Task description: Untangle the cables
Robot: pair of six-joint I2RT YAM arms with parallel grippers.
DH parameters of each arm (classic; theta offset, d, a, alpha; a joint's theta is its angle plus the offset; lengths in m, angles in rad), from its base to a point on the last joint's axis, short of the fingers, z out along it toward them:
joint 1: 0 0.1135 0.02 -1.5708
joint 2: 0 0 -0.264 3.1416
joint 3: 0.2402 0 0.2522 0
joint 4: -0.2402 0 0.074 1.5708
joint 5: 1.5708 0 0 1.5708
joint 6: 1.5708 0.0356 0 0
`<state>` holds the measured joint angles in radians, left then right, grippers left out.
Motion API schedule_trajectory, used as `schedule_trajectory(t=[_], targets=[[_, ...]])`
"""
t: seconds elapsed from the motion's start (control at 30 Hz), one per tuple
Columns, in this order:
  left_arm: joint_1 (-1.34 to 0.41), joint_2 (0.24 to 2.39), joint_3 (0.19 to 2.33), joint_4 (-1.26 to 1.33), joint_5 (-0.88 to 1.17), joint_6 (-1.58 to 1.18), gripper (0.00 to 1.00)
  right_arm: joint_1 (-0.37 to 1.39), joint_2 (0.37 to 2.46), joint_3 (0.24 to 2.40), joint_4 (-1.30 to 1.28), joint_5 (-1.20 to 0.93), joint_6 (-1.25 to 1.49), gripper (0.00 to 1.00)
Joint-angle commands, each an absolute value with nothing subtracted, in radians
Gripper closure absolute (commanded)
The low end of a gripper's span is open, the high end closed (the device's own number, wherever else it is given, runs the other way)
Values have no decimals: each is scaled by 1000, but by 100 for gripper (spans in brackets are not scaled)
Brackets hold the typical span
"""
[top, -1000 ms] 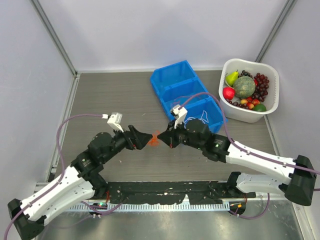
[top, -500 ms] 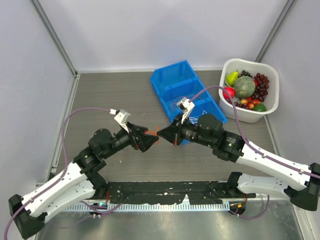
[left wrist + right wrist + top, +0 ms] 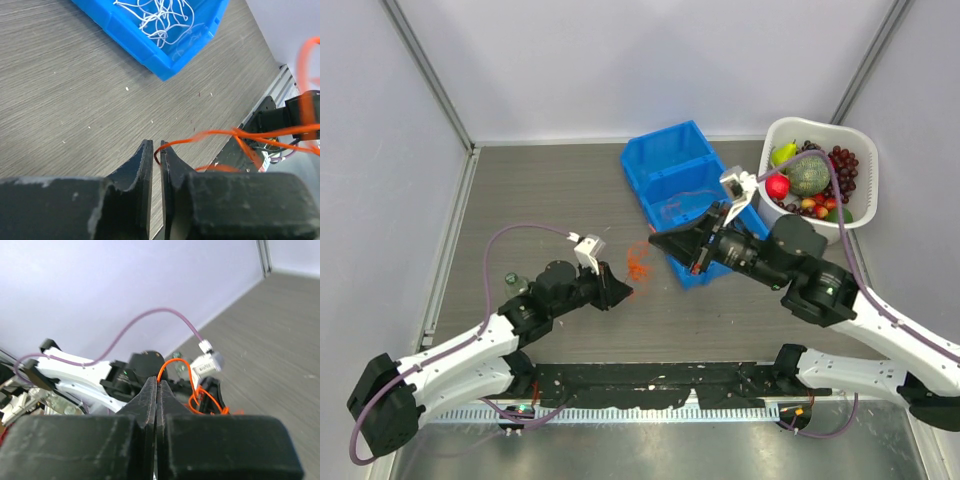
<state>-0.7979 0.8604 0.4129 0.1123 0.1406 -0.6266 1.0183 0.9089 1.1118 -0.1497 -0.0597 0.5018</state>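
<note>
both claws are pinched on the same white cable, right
Not white. The left claw and the right claw are pinched on the same orange cable, as both wrist views show. The white cables lie in the blue bin, seen in the left wrist view.

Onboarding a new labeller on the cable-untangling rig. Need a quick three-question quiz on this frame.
1. True or false: the right tool is open and empty.
2. Where do the white cords lie? A) in the blue bin B) in a cardboard box C) in a glass jar
3. Fill in: the cable strung between the left tool and the right tool is ____ in colour.
Key: 1 false, it is shut on the cable; 2 A; 3 orange.
</note>
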Motion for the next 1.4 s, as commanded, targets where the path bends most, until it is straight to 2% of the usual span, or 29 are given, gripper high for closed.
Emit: schedule_trajectory(t=[0.0, 0.2, 0.27, 0.33, 0.47, 0.73, 0.97, 1.17, 1.23, 1.37], targets=[[-793, 854, 413, 178, 118, -644, 88, 1019, 867, 1195, -80, -20, 488, 99], [-795, 810, 423, 173, 207, -608, 91, 1020, 845, 1216, -86, 41, 468, 99], [-793, 775, 417, 179, 221, -597, 98, 1022, 836, 1216, -87, 54, 466, 99], [-793, 747, 410, 173, 210, -586, 100, 1020, 822, 1218, -83, 71, 462, 99], [-793, 753, 390, 92, 50, -626, 100, 1020, 822, 1270, -86, 113, 428, 99], [-793, 943, 393, -110, -196, -696, 100, 1020, 865, 1531, -143, 153, 316, 99], [-793, 1000, 408, -153, -230, -732, 100, 1020, 818, 1580, -163, 215, 229, 99], [-793, 915, 446, -120, -97, -681, 100, 1020, 761, 1428, -227, 190, 267, 99], [-793, 852, 472, -141, -86, -670, 100, 1020, 741, 1285, -276, 180, 284, 99], [-793, 727, 564, -262, -135, -618, 100, 1020, 677, 1035, -345, 192, 368, 91]])
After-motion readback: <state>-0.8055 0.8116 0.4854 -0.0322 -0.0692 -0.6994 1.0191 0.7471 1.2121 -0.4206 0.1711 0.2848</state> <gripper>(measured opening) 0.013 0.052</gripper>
